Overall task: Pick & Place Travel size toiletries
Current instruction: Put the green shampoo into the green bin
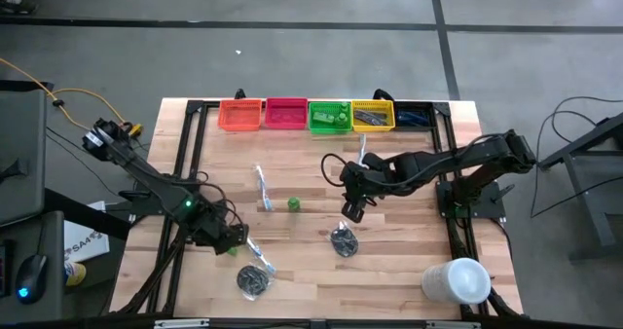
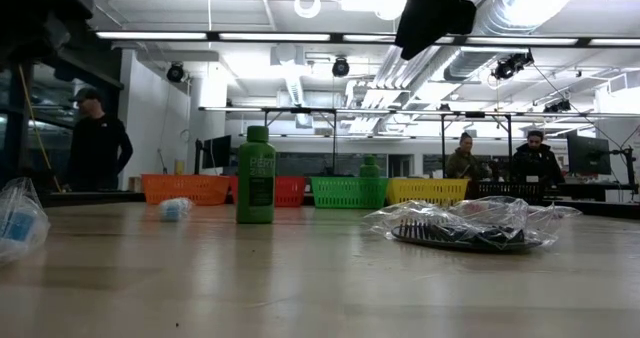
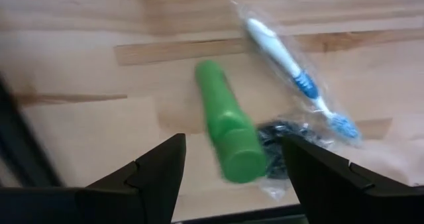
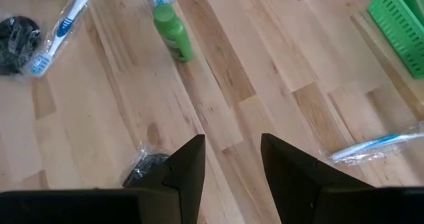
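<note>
My left gripper (image 1: 234, 241) hovers open over the table's near left. In its wrist view a green bottle (image 3: 228, 128) stands upright in the gap between the fingers, with table showing on both sides of it. A wrapped toothbrush (image 3: 298, 85) and a dark round bundle (image 3: 281, 139) lie beside it. My right gripper (image 1: 352, 209) hangs open above mid-table with nothing between its fingers (image 4: 232, 144). A second green bottle (image 1: 293, 204) stands upright on its base. A bagged comb (image 1: 343, 239) lies flat near it.
Orange (image 1: 240, 114), pink (image 1: 285, 114), green (image 1: 329, 115), yellow (image 1: 373, 115) and dark-blue (image 1: 414, 115) bins line the far edge. A large white cylinder (image 1: 456, 280) lies at the near right. Two more wrapped toothbrushes (image 1: 263, 188) (image 1: 362, 152) lie mid-table. People stand beyond the table.
</note>
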Action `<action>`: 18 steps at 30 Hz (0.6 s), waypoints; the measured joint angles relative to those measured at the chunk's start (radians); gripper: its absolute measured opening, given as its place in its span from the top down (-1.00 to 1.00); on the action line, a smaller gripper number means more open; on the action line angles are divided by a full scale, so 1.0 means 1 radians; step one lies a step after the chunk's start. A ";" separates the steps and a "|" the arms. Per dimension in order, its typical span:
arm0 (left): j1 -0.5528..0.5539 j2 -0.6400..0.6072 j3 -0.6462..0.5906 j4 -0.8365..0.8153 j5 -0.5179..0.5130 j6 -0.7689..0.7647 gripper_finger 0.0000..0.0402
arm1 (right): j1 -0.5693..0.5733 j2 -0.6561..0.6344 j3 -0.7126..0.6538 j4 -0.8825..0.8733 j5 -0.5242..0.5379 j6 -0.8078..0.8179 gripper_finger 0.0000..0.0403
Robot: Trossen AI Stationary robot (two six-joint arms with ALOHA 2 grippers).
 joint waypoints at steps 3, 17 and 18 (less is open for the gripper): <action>0.002 0.025 0.000 0.006 -0.006 0.001 -0.25 | 0.001 0.000 0.000 0.000 0.000 -0.007 0.30; 0.002 0.094 0.000 0.049 0.013 -0.034 -0.22 | 0.013 0.000 0.000 0.000 0.000 -0.030 0.30; 0.002 0.096 0.000 0.048 0.013 -0.038 -0.20 | 0.013 0.000 0.000 0.001 0.000 -0.030 0.30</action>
